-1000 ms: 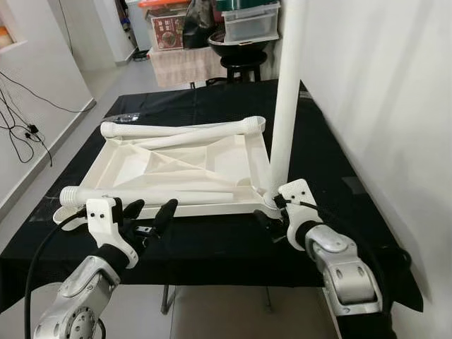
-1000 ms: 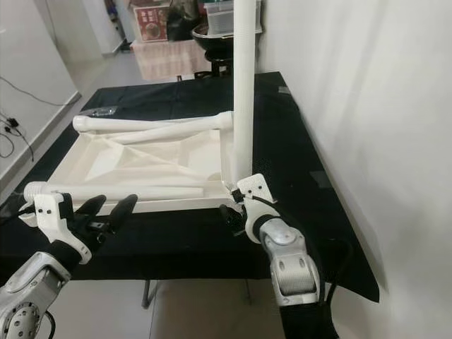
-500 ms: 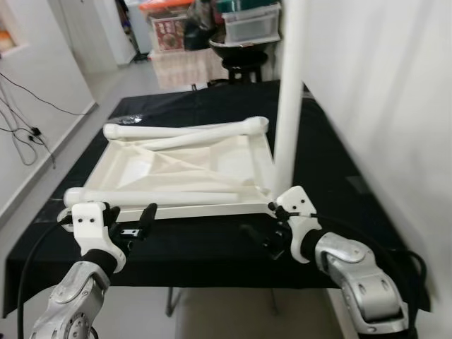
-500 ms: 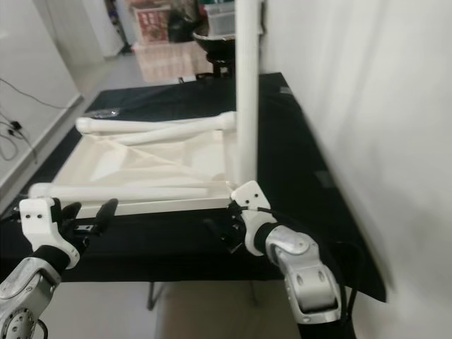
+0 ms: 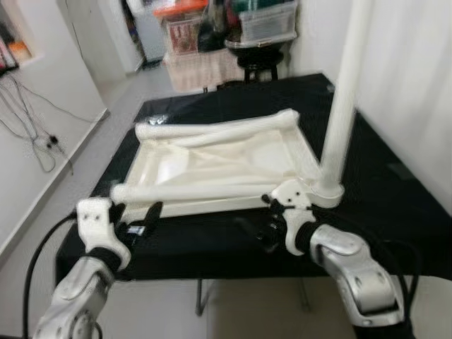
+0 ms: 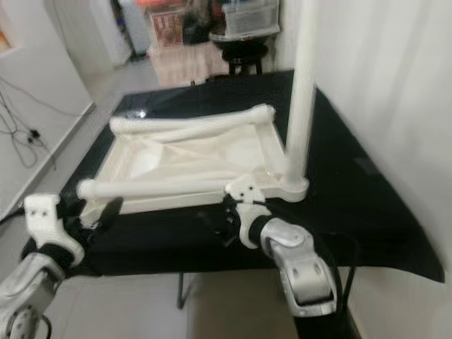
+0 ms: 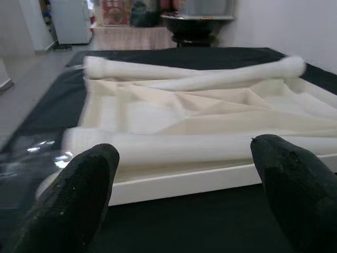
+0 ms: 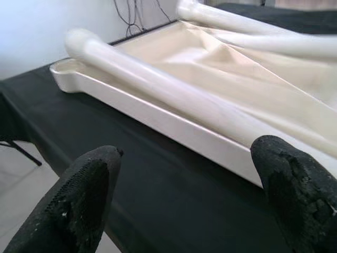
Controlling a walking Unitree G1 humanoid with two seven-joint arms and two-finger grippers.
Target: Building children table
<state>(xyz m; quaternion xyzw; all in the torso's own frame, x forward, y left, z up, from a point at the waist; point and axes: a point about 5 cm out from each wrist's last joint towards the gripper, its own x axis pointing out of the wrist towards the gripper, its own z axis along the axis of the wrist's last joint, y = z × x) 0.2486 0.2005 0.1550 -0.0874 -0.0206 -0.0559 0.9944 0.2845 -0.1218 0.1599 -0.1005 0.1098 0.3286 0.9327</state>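
Observation:
A white children's tabletop (image 5: pixel 219 159) lies upside down on the black-covered table (image 5: pixel 395 191). One white leg (image 5: pixel 340 106) stands upright in its near right corner. A loose leg (image 5: pixel 191 191) lies along the tray's front side, and another leg (image 5: pixel 212 129) lies along the back. My left gripper (image 5: pixel 135 217) hovers open before the tray's front left corner, fingertips (image 7: pixel 79 195) wide apart and nothing between them. My right gripper (image 5: pixel 258 229) is open over the black cloth in front of the tray's front edge (image 8: pixel 174 132), left of the upright leg's base.
A white wall runs close along the table's right side. Beyond the far end stand a black stool (image 5: pixel 258 60) and stacked storage boxes (image 5: pixel 265 18). Cables (image 5: pixel 39 138) hang down the wall at the left. A small shiny wrapper (image 5: pixel 157 119) lies at the table's far left.
The camera has shifted, so the table sits further right in view. My right gripper has come away from the upright leg's base and moved left along the front edge. The left gripper stays open.

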